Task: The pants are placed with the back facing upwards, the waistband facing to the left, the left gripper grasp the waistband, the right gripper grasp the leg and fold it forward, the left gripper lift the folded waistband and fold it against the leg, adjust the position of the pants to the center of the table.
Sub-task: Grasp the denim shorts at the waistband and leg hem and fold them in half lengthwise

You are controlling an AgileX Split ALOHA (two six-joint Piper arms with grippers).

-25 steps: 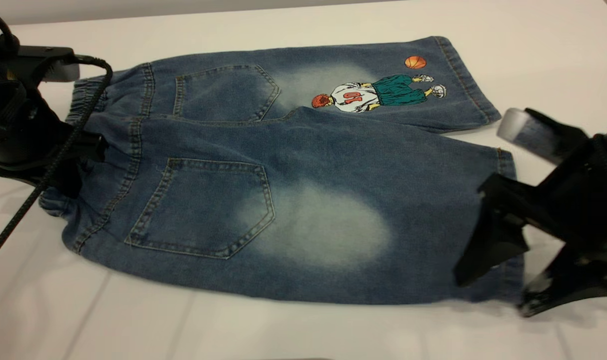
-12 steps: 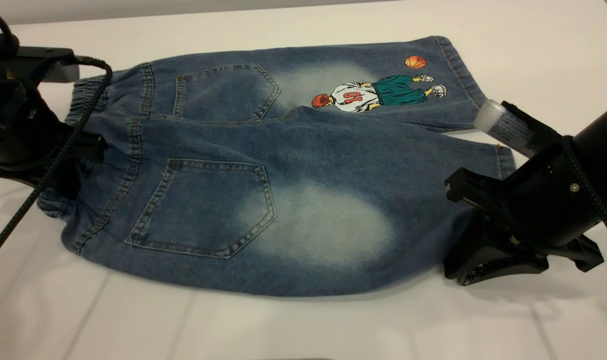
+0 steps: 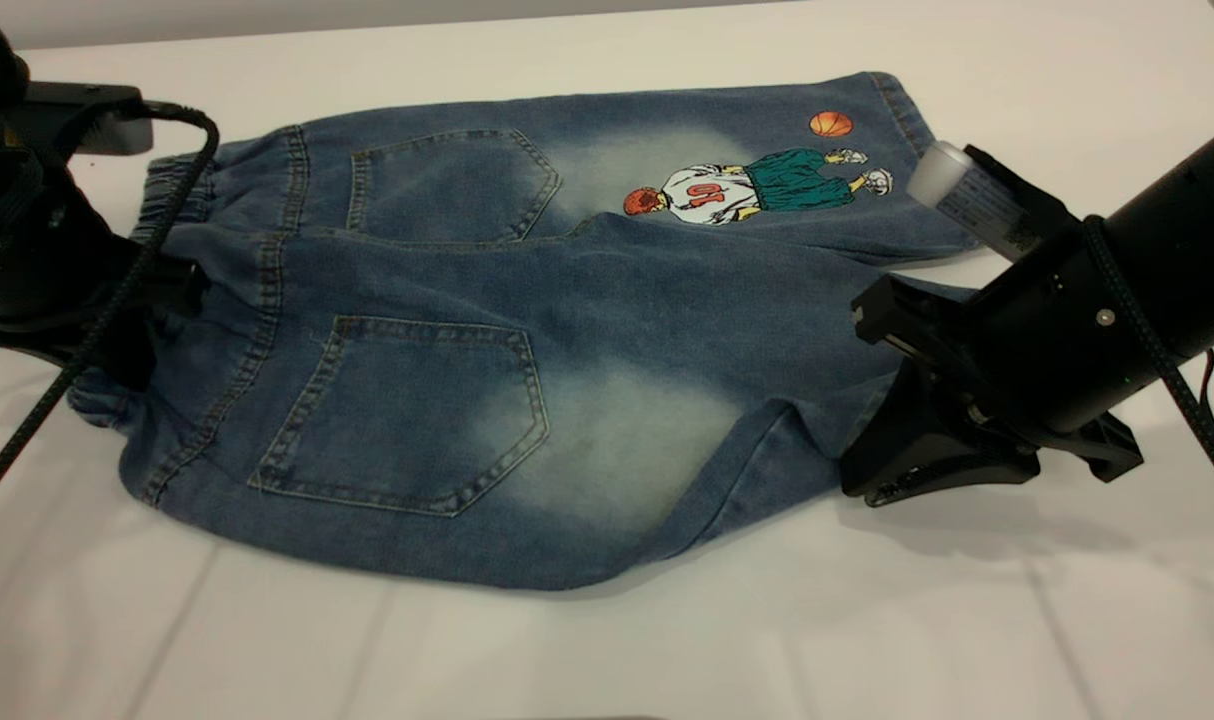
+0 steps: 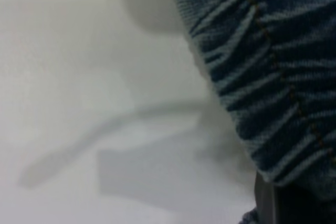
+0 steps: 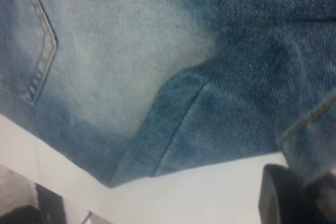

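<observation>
Bare table (image 3: 587, 650) all around the pants (image 3: 527, 330), the left gripper (image 3: 162, 300) and right gripper (image 3: 867, 450) crowding either end.

**My two black arms**

My left gripper (image 3: 117, 320): matte black claw, thick braided black cable looping over it. My right gripper (image 3: 897, 440): black angular fingers, round black forearm, one small silver screw, pale grey labelled block, thin braided cable.

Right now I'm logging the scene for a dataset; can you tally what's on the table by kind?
Denim shorts: 1
Robot grippers: 2, the left gripper at the waistband, the right gripper at the leg
Total: 3 on the white table
</observation>
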